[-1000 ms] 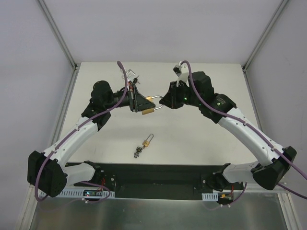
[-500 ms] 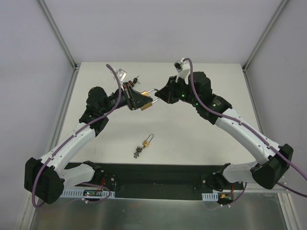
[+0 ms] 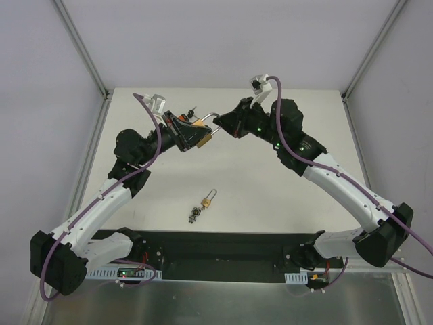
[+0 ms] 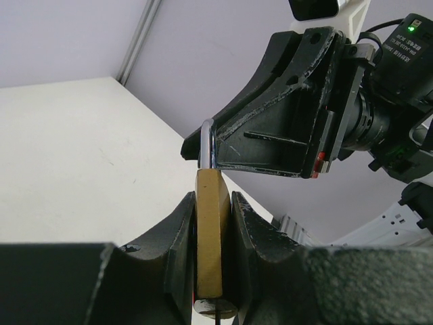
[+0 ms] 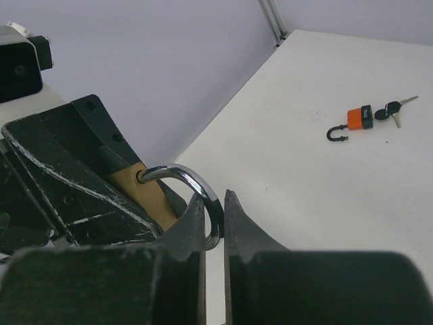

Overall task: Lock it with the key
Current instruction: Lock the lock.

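Held mid-air over far end of table (image 3: 284,196): brass padlock (image 4: 212,233), body clamped between left gripper (image 3: 192,134) jaws. Right gripper (image 5: 214,218) jaws narrow, pinching shackle (image 5: 181,173). Risk: arms push off-axis, so shackle slips from thin pinch, or body twists free and drops.

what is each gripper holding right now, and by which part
Both hold the one brass padlock: the left gripper clamps its body, the right gripper pinches its steel shackle.
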Action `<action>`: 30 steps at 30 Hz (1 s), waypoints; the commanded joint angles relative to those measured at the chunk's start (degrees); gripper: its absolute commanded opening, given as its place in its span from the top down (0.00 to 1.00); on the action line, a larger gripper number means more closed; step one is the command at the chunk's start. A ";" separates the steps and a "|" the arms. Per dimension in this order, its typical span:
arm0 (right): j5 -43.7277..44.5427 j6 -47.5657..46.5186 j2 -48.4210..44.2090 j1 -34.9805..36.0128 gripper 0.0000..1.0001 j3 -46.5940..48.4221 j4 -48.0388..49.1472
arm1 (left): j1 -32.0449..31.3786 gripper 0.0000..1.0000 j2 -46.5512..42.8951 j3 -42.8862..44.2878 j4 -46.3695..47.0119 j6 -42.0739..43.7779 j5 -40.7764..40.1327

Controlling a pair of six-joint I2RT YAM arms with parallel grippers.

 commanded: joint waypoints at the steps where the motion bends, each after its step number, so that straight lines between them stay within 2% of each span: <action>1: -32.21 15.09 1.44 13.95 0.99 0.58 10.86 | -5.30 1.00 4.59 1.95 7.45 2.28 -2.20; 5: -32.04 13.78 1.45 14.30 0.99 0.23 9.12 | -5.30 1.00 4.06 3.70 3.60 3.16 -2.46; 14: -30.28 10.26 0.65 14.30 0.99 -4.51 6.47 | -5.12 1.00 4.85 11.00 -14.50 6.94 0.96; 30: -33.00 10.96 1.71 16.50 0.99 -2.49 7.96 | -5.12 1.00 8.63 13.11 -15.14 6.68 2.72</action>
